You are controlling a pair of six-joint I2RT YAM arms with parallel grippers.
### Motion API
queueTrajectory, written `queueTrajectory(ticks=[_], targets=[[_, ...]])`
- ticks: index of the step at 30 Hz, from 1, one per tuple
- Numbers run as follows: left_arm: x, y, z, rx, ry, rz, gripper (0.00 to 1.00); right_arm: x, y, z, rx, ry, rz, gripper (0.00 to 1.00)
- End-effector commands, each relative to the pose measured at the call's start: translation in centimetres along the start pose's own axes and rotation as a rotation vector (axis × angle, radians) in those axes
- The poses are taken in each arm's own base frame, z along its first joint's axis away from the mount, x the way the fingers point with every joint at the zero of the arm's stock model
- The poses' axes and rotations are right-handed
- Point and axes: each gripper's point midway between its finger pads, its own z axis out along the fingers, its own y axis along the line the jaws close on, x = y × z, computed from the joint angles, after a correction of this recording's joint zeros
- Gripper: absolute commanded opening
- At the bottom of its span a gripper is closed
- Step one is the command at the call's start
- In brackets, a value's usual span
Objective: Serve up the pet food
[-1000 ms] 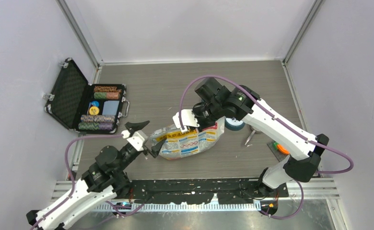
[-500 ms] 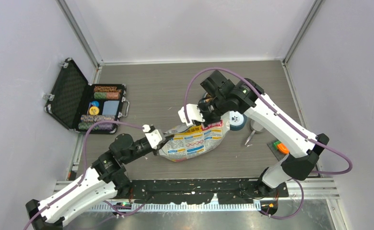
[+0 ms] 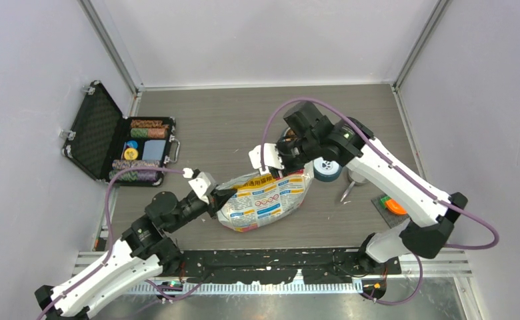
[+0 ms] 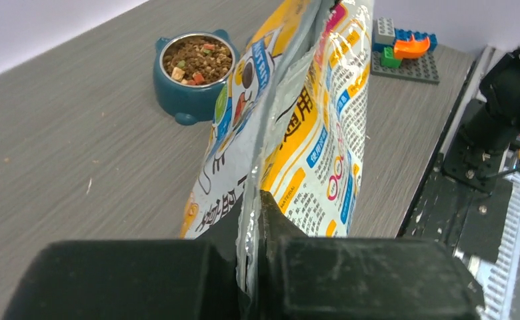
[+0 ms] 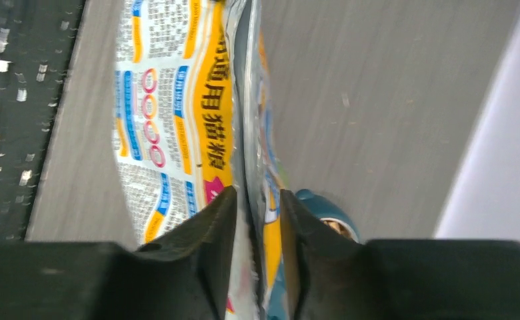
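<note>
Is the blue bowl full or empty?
Full. In the left wrist view the blue bowl holds brown pet food with a few coloured bits, nearly up to its rim.

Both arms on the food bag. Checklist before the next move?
1. Left gripper shut on the bag edge: ok.
2. Right gripper firm on the bag's other edge: no; its fingers straddle the edge with a gap showing.
3. Bag mouth open: no; the visible edges lie flat together.
4. Bowl upright: ok; it already holds pet food.
5. Scoop free on the table beside the bowl: ok.
</note>
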Motion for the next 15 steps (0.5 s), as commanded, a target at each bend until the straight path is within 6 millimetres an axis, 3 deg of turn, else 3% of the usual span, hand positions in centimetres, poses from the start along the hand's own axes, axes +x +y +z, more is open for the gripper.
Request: queueTrajectory(ticks=[1, 3, 5, 15], targets=[[-6.7, 2.2, 0.4, -0.141, -0.183, -0.132, 0.00, -3.5, -3.1, -3.0, 0.233, -0.129, -0.079, 0.44], [-6.5, 1.7, 0.9, -0.107, -0.172, -0.142, 0.00, -4.3, -2.2, -1.9, 0.208, -0.141, -0.104, 0.55], [-6.2, 0.9, 1.3, -0.063, -0.170, -0.148, 0.00, -5.6, -1.4, -0.8, 0.196, -0.158, -0.148, 0.58], [-6.6, 0.8, -0.2, -0.069, -0.197, -0.167, 0.00, -9.6, -1.2, 2.6, 0.153, -0.202, -0.156, 0.65]])
